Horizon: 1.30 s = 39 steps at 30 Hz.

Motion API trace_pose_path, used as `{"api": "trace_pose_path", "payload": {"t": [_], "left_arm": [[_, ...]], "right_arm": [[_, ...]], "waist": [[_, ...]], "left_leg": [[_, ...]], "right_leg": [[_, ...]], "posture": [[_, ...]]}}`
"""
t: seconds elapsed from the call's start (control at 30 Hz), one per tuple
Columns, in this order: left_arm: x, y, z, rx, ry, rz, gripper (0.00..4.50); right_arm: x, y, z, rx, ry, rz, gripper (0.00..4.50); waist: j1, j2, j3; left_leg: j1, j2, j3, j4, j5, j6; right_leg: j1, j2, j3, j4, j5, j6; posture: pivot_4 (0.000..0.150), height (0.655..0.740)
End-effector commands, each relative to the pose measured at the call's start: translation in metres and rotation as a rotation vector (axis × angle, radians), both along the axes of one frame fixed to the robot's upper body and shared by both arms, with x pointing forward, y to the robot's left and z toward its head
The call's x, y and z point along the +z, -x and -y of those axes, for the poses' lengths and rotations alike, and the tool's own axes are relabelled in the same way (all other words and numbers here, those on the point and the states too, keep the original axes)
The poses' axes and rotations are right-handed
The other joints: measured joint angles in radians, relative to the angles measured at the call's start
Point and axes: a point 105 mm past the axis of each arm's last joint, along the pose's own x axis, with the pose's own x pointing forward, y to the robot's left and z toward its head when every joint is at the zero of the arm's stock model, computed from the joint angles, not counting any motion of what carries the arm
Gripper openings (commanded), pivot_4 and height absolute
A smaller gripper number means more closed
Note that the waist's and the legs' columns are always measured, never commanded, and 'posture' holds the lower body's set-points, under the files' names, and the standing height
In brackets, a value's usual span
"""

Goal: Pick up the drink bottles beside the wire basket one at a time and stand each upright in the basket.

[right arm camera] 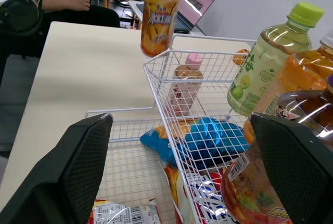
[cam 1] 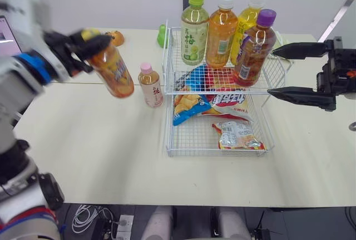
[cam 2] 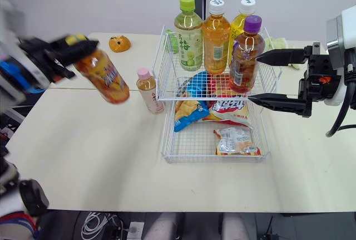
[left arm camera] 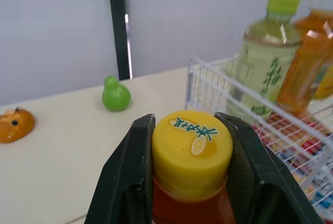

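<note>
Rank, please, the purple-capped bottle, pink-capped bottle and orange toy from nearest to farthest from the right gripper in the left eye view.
1. Purple-capped bottle, in the basket, beside the right gripper.
2. Pink-capped bottle, left of the basket.
3. Orange toy, far back-left.

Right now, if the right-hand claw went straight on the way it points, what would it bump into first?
Most likely the purple-capped bottle standing in the wire basket: the open right gripper points at it, though the basket's side wires might come first.
</note>
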Motion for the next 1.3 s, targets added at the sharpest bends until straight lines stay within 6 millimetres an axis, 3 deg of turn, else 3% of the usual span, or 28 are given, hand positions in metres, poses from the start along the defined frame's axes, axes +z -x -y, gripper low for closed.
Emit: {"api": "trace_pose_path", "payload": {"t": [0.03, 0.17, 0.37, 0.6, 0.83, 1.3], "left_arm": [[0.051, 0.024, 0.008, -0.176, 0.015, 0.104, 1.37], [0.090, 0.030, 0.026, -0.330, 0.033, 0.156, 1.37], [0.107, 0.026, 0.077, -0.550, -0.023, 0.157, 1.37], [0.076, -0.001, 0.144, -0.651, -0.207, 0.188, 1.37], [0.049, -0.026, 0.185, -0.671, -0.244, 0.196, 1.37], [0.026, -0.046, 0.204, -0.717, -0.250, 0.143, 1.37]], "right_arm": [[0.017, 0.005, 0.009, -0.043, -0.002, 0.073, 4.50], [0.015, 0.007, 0.014, -0.082, -0.001, 0.069, 4.50], [0.013, 0.013, 0.015, -0.111, -0.017, 0.074, 4.50], [0.012, 0.018, 0.019, -0.155, -0.035, 0.087, 4.50], [0.009, 0.022, 0.019, -0.167, -0.046, 0.087, 4.50], [0.008, 0.028, 0.023, -0.188, -0.062, 0.091, 4.50]], "waist": [[0.000, -0.001, 0.000], [0.001, -0.001, 0.001], [0.000, -0.001, 0.000], [-0.002, -0.001, 0.001], [-0.008, 0.000, 0.001], [-0.014, 0.000, 0.001]], "left_leg": [[0.000, 0.000, 0.000, 0.000, 0.000, 0.000], [-0.002, 0.000, 0.000, 0.000, 0.000, 0.000], [-0.001, 0.000, 0.000, 0.001, 0.000, 0.000], [-0.002, 0.000, 0.000, 0.000, 0.000, -0.001], [-0.002, 0.000, 0.001, 0.000, 0.000, 0.000], [-0.003, 0.000, 0.000, 0.001, 0.000, 0.000]], "right_leg": [[0.000, 0.000, 0.000, 0.000, 0.000, 0.000], [-0.001, 0.000, -0.002, 0.000, 0.000, 0.000], [0.000, 0.000, -0.001, 0.001, 0.000, 0.000], [-0.001, 0.000, 0.001, 0.001, 0.000, 0.000], [-0.003, 0.000, 0.003, 0.001, 0.000, 0.000], [-0.002, 0.000, 0.002, 0.001, 0.000, 0.001]], "posture": [[0.150, 0.7400], [0.150, 0.7400], [0.150, 0.7400], [0.150, 0.7400], [0.150, 0.7400], [0.150, 0.7400]]}}
